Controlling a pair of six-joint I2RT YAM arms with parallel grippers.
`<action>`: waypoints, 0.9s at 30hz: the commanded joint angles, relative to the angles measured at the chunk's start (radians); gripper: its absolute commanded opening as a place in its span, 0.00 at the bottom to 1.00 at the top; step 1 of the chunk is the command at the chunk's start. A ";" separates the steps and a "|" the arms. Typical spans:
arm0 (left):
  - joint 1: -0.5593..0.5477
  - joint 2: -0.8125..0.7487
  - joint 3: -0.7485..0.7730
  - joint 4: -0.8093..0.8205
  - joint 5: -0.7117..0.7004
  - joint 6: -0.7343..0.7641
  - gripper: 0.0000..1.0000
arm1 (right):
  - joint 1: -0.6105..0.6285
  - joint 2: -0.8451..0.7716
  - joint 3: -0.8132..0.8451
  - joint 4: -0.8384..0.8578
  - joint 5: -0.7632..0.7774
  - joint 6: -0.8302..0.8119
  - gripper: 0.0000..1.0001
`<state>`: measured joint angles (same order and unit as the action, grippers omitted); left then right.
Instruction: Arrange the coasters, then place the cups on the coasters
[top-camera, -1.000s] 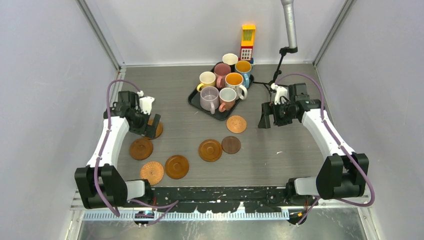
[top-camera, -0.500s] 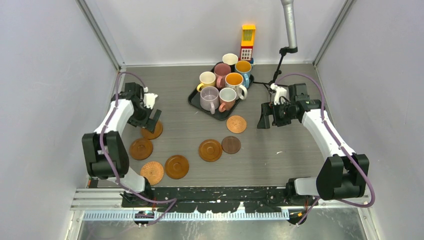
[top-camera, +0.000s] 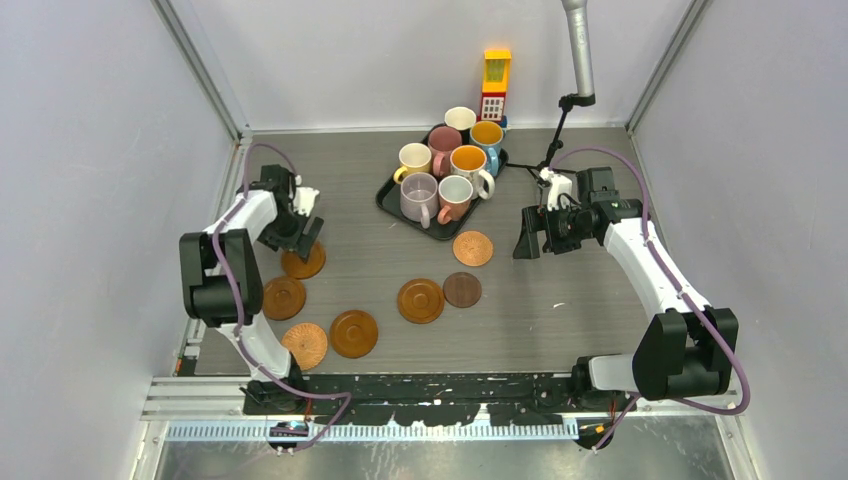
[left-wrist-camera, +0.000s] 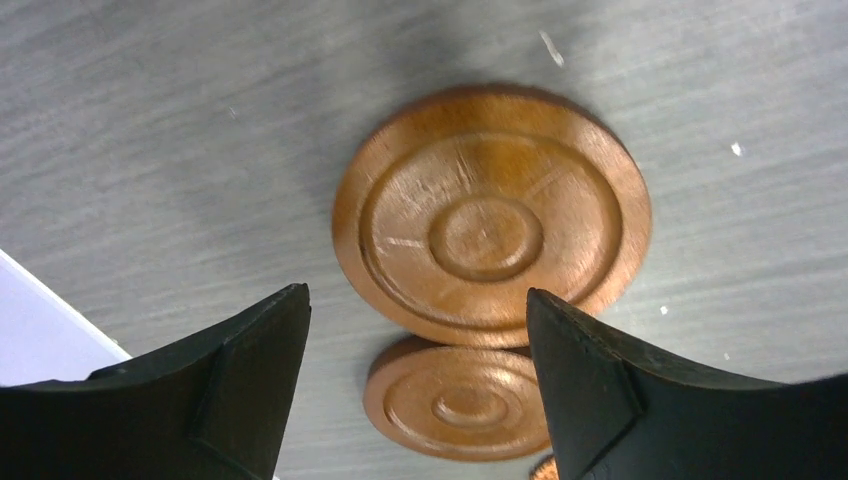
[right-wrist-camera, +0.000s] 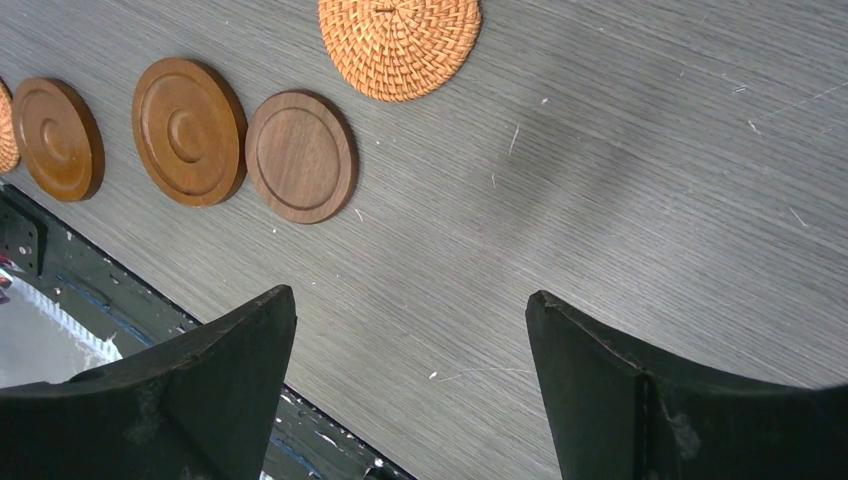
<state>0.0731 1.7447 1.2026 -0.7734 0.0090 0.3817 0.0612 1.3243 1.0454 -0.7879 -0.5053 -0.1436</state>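
Seven coasters lie on the table: one ringed coaster (top-camera: 302, 262) just in front of my left gripper (top-camera: 306, 236), others (top-camera: 283, 297) (top-camera: 304, 344) (top-camera: 354, 333) to the front left, and three more (top-camera: 421, 300) (top-camera: 462, 289) (top-camera: 473, 248) mid-table. In the left wrist view the ringed coaster (left-wrist-camera: 490, 215) lies flat below my open left gripper (left-wrist-camera: 415, 295), a second coaster (left-wrist-camera: 455, 400) in front of it. Several cups (top-camera: 445, 165) stand together on the black tray (top-camera: 388, 200). My right gripper (top-camera: 528, 240) hovers open and empty (right-wrist-camera: 410, 293) right of the woven coaster (right-wrist-camera: 400, 40).
A yellow-red toy block tower (top-camera: 495, 82) stands behind the tray. A grey pole with a thin black stand (top-camera: 575, 60) rises at the back right. Walls close in on the left, back and right. The black base rail (top-camera: 430, 385) runs along the near edge.
My left arm has moved down, so its gripper is now just above the ringed coaster. Its jaws have narrowed a little. The right arm has not moved.
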 joint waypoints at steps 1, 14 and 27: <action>0.005 0.048 0.054 0.092 -0.044 0.009 0.80 | -0.004 -0.008 0.019 0.004 -0.024 -0.012 0.89; 0.032 0.213 0.161 0.149 -0.050 -0.012 0.54 | -0.004 0.006 0.011 0.003 -0.010 -0.018 0.89; 0.068 0.555 0.656 0.080 -0.045 -0.079 0.48 | -0.006 0.034 0.014 0.003 0.018 -0.030 0.89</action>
<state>0.1204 2.1700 1.7088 -0.7254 -0.0269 0.3408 0.0612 1.3491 1.0454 -0.7944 -0.4980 -0.1593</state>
